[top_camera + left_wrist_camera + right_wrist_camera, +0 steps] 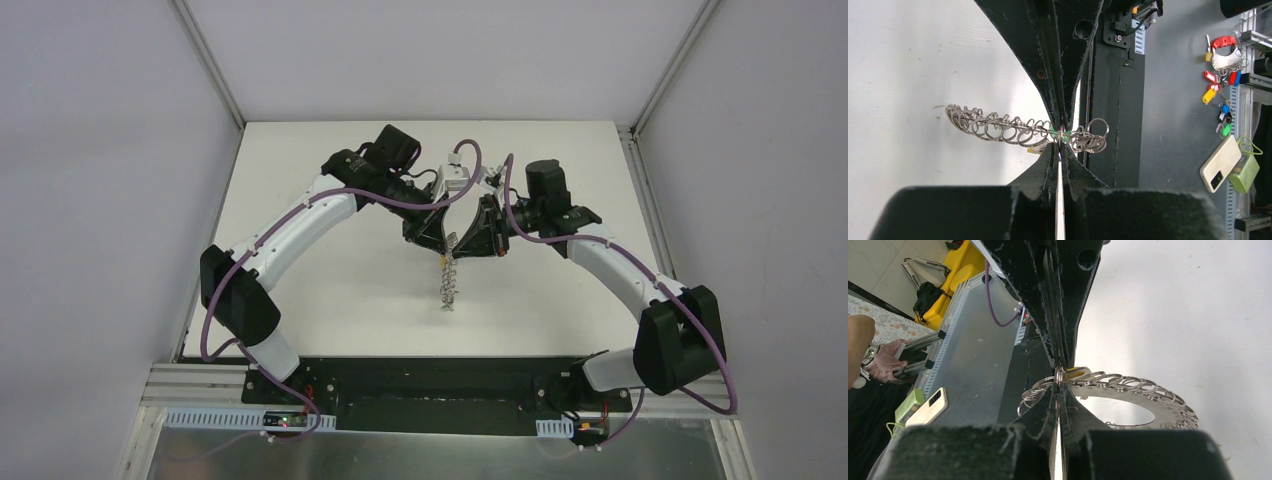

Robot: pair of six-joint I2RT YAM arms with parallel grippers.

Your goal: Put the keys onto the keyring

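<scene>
Where the arms meet in the top view, your keyring [449, 280] hangs edge-on at six o'clock. Left wrist: left gripper [1062, 135] shut on its fringe. Right wrist: right gripper [1060, 379] clamps the rim; likely light, slick, so grip flat metal.

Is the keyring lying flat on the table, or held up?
Held up: the keyring hangs edge-on, with the left gripper and right gripper both shut on its fringed rim. Whether its far end touches the table, cannot tell.
</scene>
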